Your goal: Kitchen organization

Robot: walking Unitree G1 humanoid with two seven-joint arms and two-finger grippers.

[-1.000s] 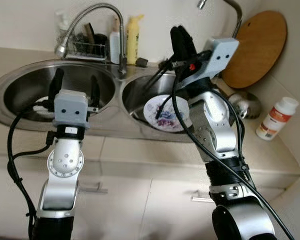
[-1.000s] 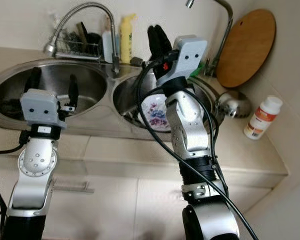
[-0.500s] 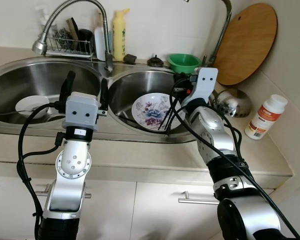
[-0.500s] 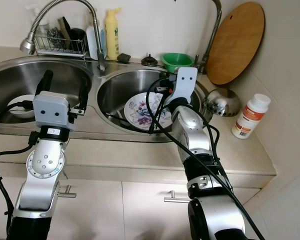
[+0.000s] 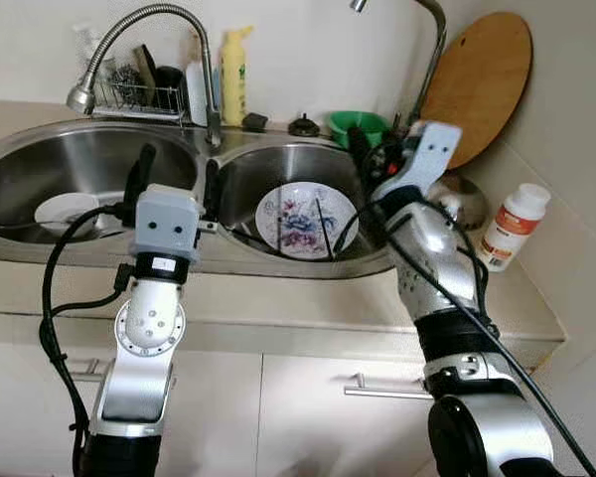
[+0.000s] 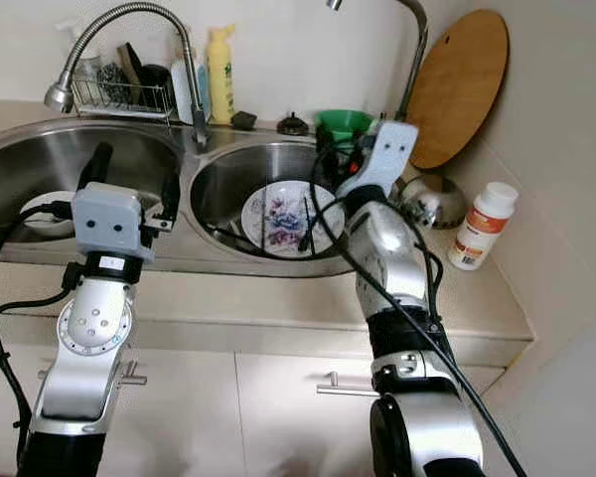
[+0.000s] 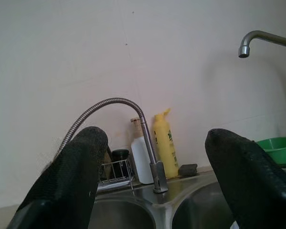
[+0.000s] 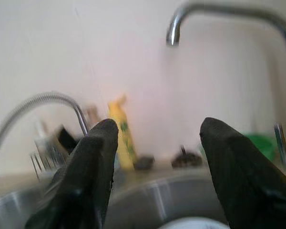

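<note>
The right gripper point(image 8: 155, 157) is keeping its jaws spread with nothing between them, hovering over the right basin at 2 o'clock from the floral plate point(image 5: 306, 220). Dark cables from the right arm are hanging in front of the plate. The left gripper point(image 7: 155, 157), jaws also spread and empty, is pointing up at 9 o'clock from the plate, above the sink point(image 5: 40, 159) divider.

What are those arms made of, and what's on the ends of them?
Both arms are shiny silver metal with round jointed segments and loose black cables looping alongside. Each wrist carries a pale grey-blue box. The left gripper and the right gripper each have two long, rounded black fingers. Darker black collars ring the lower segments.
</note>
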